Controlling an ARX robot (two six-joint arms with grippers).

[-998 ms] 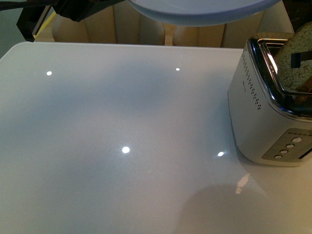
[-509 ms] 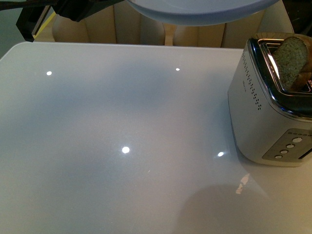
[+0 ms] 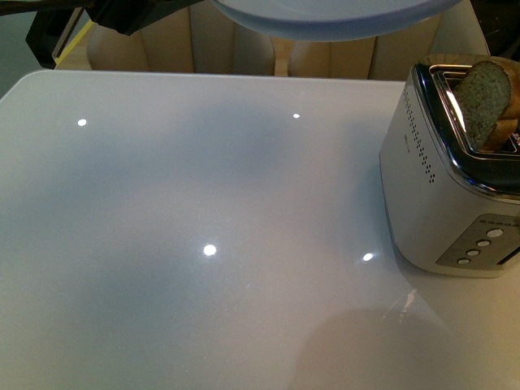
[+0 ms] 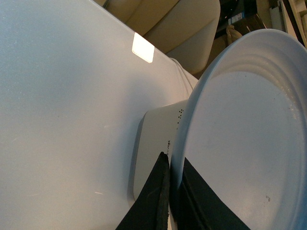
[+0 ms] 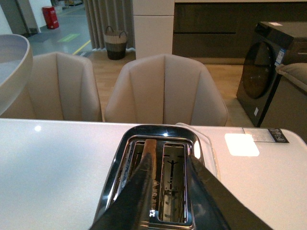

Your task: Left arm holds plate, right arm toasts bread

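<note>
The pale blue-grey plate (image 3: 325,20) hangs above the far side of the table. In the left wrist view my left gripper (image 4: 173,161) is shut on the plate's rim (image 4: 240,143), one dark finger on each side. The bread (image 3: 486,101) stands tilted in a slot of the silver toaster (image 3: 439,195), its top sticking out. In the right wrist view my right gripper (image 5: 168,165) is open above the toaster (image 5: 158,139). Its fingers are spread over the slots and the bread's crust edge (image 5: 149,151) shows in one slot. The right gripper is out of the front view.
The white glossy table (image 3: 203,244) stretches left of the toaster. Beige chairs (image 5: 165,88) stand behind its far edge. A white label (image 5: 241,143) lies on the table beside the toaster. The toaster's buttons (image 3: 481,244) face the front.
The bread has dropped lower into the toaster slot and now leans. The dark gripper parts that were on it a second ago have left the front view. The plate has not moved.
</note>
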